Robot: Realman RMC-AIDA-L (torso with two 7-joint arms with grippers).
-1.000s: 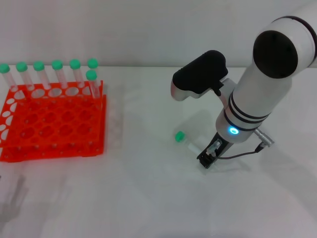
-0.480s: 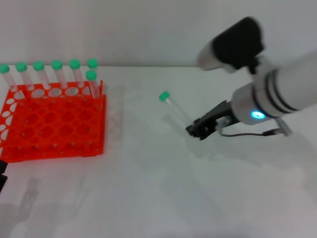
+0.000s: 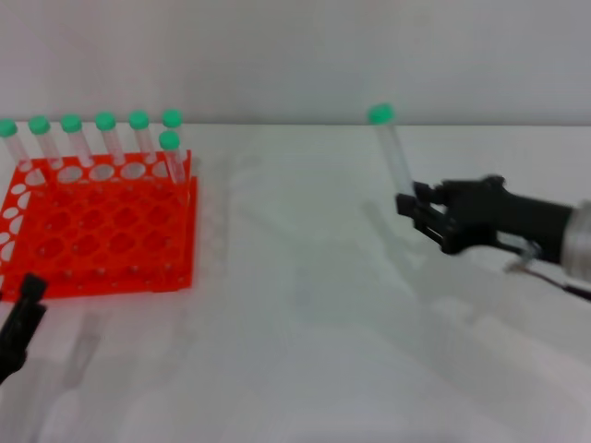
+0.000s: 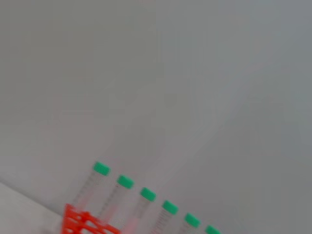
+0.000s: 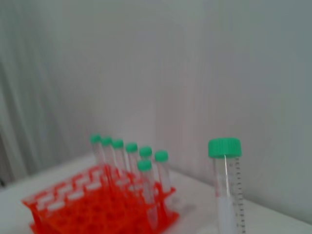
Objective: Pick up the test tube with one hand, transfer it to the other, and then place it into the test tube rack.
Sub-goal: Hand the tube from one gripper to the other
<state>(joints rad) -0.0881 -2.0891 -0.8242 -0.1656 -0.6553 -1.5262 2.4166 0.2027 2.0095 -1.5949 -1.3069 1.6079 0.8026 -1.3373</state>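
My right gripper (image 3: 413,205) is shut on the lower end of the test tube (image 3: 391,155) and holds it nearly upright, green cap up, above the table right of centre. The tube also shows in the right wrist view (image 5: 227,187), cap on top. The orange-red test tube rack (image 3: 92,226) stands at the left with several green-capped tubes (image 3: 106,138) along its back rows; it also shows in the right wrist view (image 5: 87,200) and the left wrist view (image 4: 83,222). My left gripper (image 3: 20,325) is a dark shape at the lower left edge, just in front of the rack.
The white table (image 3: 295,351) runs from the rack to the right arm. A pale wall (image 3: 295,55) stands behind the table. A thin cable (image 3: 554,281) hangs under the right arm.
My right gripper has lifted the tube off the table, swung it up and to the right, and turned it upright. My left gripper has come into view at the lower left.
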